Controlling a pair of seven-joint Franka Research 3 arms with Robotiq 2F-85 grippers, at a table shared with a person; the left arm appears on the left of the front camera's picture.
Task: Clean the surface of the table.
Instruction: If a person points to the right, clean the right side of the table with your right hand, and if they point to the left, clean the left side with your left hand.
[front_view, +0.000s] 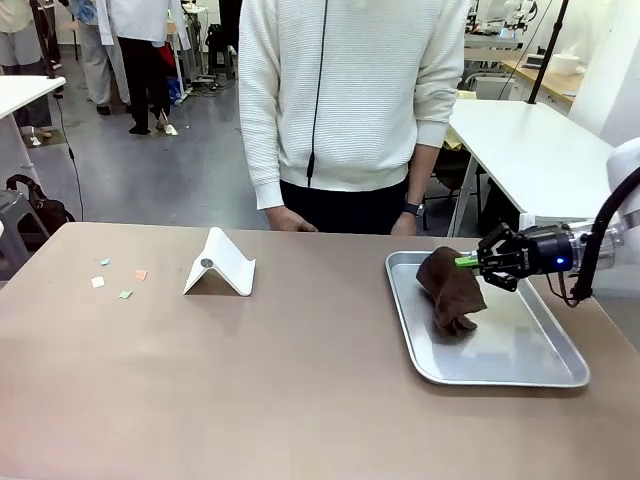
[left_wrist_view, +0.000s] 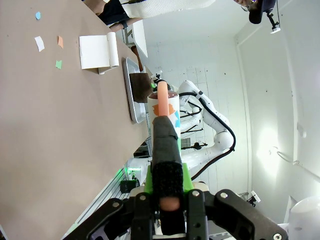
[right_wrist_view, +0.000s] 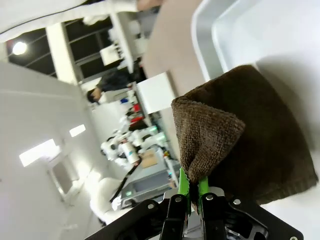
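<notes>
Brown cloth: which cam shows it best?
Front view: whole cloth, pinched by the right gripper over the tray. Right wrist view: close-up of the pinched corner. Left wrist view: small, far off.

No lettering, number, brand or sign can be read on the tabletop (front_view: 300, 400) or on anything standing on it or around it.

a white folded stand (front_view: 220, 266) sits left of a shiny metal tray (front_view: 528, 348).
</notes>
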